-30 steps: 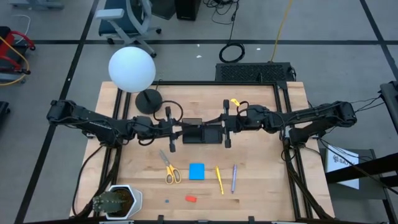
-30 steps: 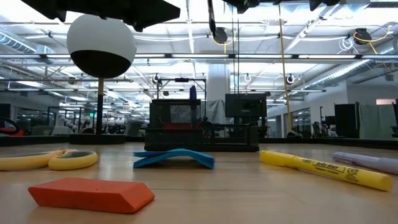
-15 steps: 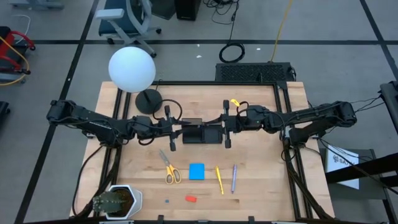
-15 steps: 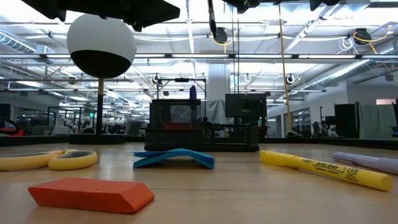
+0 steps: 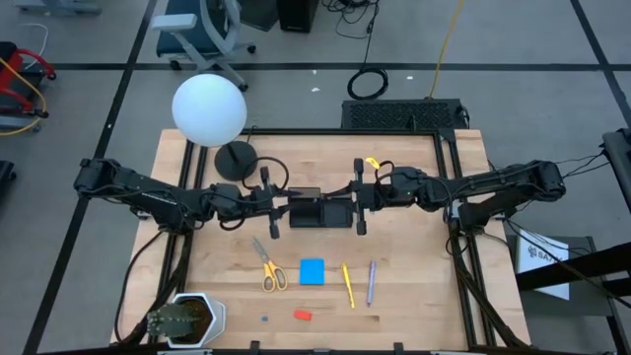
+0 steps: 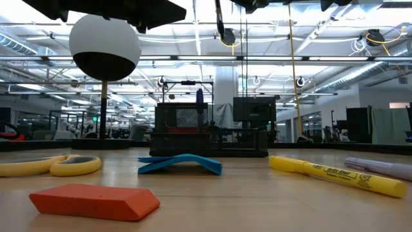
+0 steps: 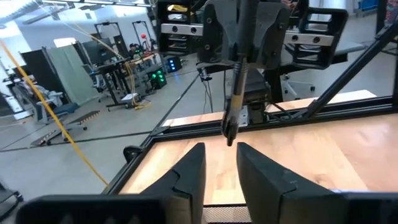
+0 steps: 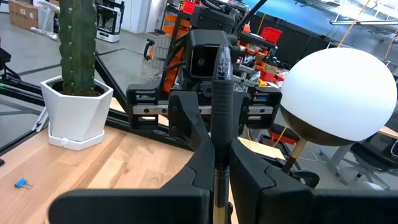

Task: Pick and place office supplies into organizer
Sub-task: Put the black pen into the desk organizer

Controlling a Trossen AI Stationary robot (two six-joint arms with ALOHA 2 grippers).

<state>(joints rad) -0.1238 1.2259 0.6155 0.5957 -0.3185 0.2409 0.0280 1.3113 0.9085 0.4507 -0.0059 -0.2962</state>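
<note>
Over the organizer (image 5: 320, 212), right gripper (image 8: 219, 163) jaws pinching a pen (image 8: 221, 81), left gripper (image 7: 219, 163) jaws spread.

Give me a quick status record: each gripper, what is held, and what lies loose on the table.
left gripper: open, holding nothing, at the left end of the organizer
right gripper: shut on a dark pen, at the organizer's right end
organizer: mid-table, between the two grippers
loose on table: scissors, blue note pad, yellow marker, purple pen, red eraser
</note>
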